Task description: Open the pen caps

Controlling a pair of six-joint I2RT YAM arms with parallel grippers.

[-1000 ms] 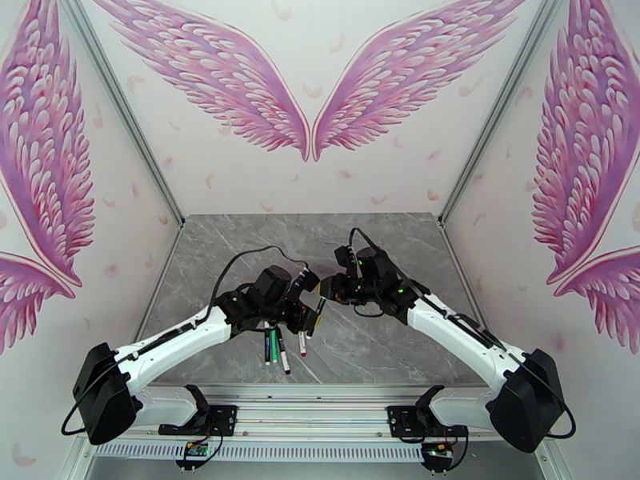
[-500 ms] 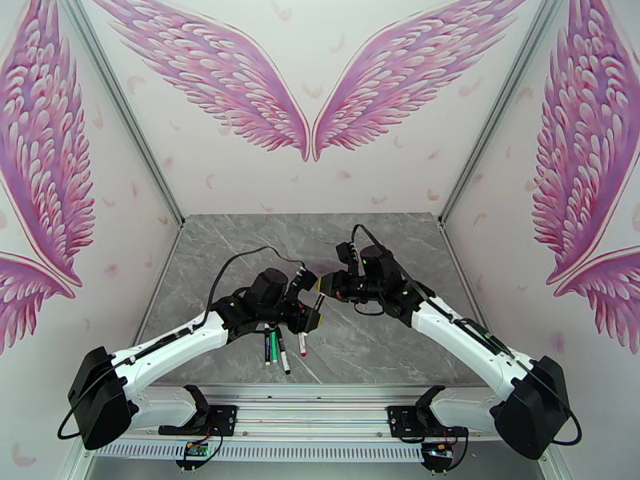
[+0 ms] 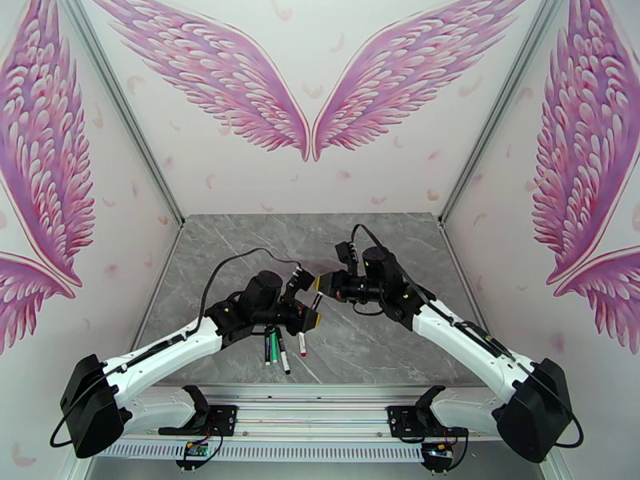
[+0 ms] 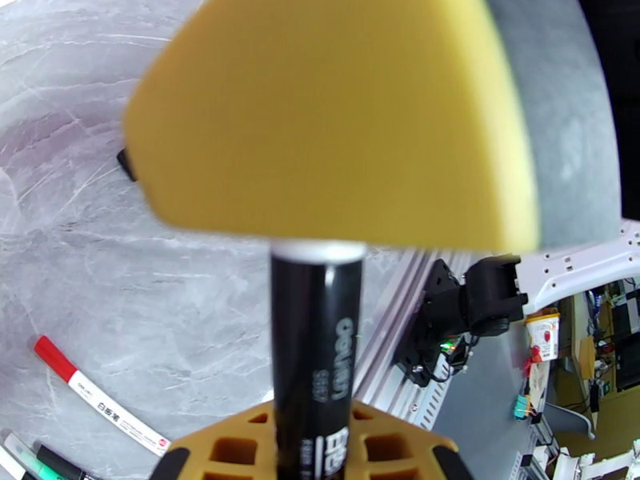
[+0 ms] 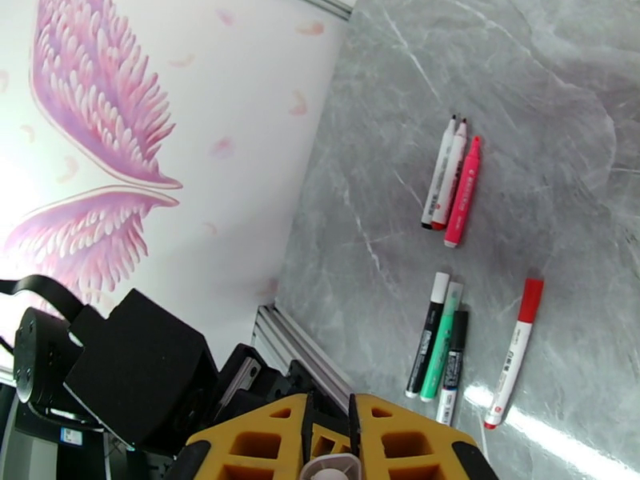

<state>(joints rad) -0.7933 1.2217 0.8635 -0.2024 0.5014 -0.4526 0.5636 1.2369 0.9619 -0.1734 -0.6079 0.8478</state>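
Observation:
In the left wrist view a black pen runs from between my left gripper's shut fingers up to a white ring under the right gripper's yellow pad. That pad hides the pen's far end and any cap on it. Seen from the right wrist, my right gripper is shut on a pale round pen end. From above, the left gripper and the right gripper meet nose to nose over mid-table. On the table lies a white pen with a red cap.
Three pens lie side by side on the grey marble table, left of the red-capped one. Farther off lie a pink pen and two white pens with bare tips. From above, the pens sit under the left wrist.
Both grippers have stayed joined on the pen, and the right one has slid a little to the left. The left arm's elbow and shoulder have dropped lower and further left.

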